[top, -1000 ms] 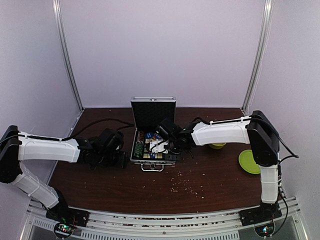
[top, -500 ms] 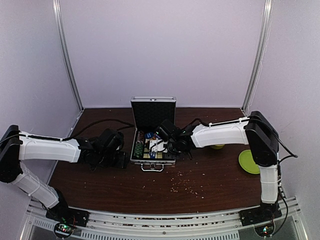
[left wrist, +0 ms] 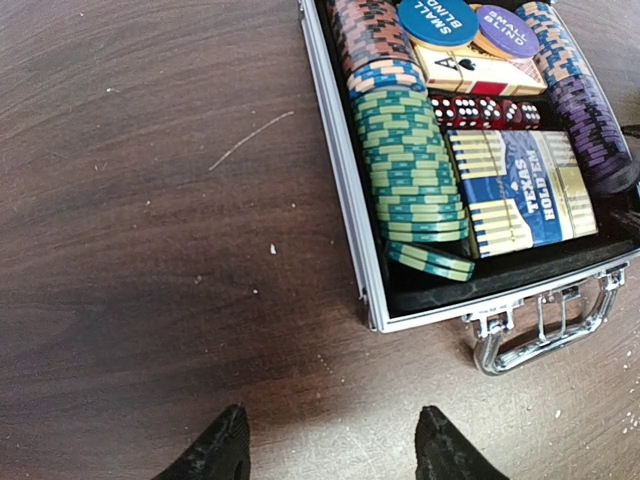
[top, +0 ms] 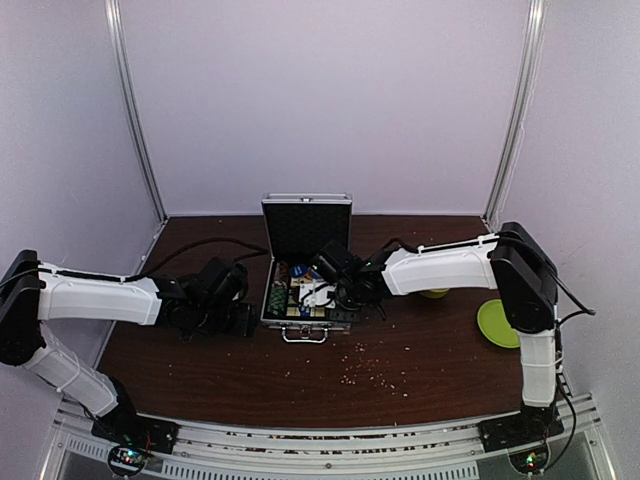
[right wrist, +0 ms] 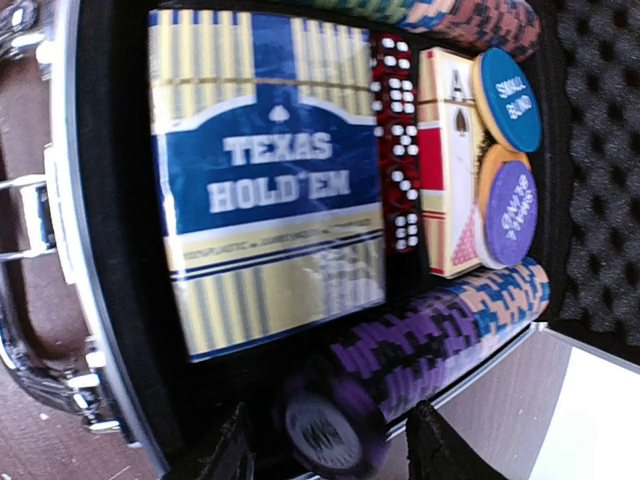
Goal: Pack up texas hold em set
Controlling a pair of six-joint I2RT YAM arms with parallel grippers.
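The silver case (top: 300, 322) lies open mid-table with its lid (top: 307, 226) upright. In the left wrist view its rim (left wrist: 338, 170) holds a row of green striped chips (left wrist: 412, 170), red dice (left wrist: 485, 112), the yellow-blue card box (left wrist: 520, 190) and a metal handle (left wrist: 540, 328). My left gripper (left wrist: 332, 455) is open and empty over bare table left of the case (top: 240, 318). My right gripper (right wrist: 330, 455) is open inside the case (top: 327, 293), its fingers astride the near end of the purple chip row (right wrist: 440, 340), beside the card box (right wrist: 265, 190) and dice (right wrist: 400, 150).
A flat lime-green plate (top: 497, 323) lies at the right edge. A lime-green bowl (top: 435, 292) is half hidden behind my right arm. Small crumbs (top: 370, 372) dot the table in front of the case. Walls close in the back and sides.
My right gripper has barely moved over the purple chips. The left arm has not moved.
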